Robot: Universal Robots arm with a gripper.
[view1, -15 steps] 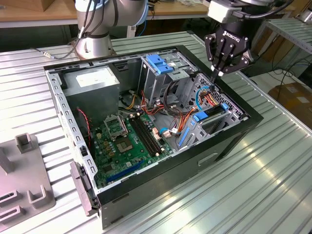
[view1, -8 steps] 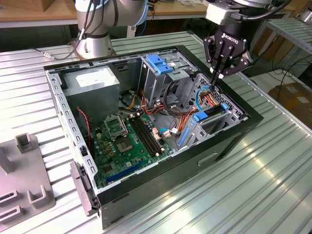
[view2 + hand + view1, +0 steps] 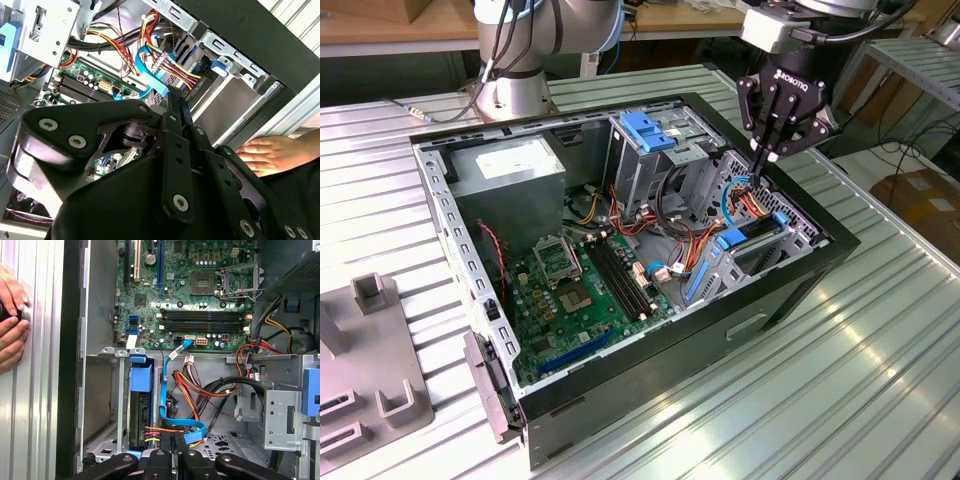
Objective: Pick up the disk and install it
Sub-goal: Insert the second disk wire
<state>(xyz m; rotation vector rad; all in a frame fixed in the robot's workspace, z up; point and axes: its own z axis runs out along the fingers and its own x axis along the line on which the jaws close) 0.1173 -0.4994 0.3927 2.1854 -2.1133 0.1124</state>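
Already down by the drive bay, gripper has fingers pressed together, holding nothing. Disk sits in its slot under the blue carrier tab, beside the cables. Push straight along the bay, I'd say; avoid snagging wires.

One open computer case, one green motherboard, one grey power supply, one gripper, two blue drive-bay brackets, one grey fixture block.
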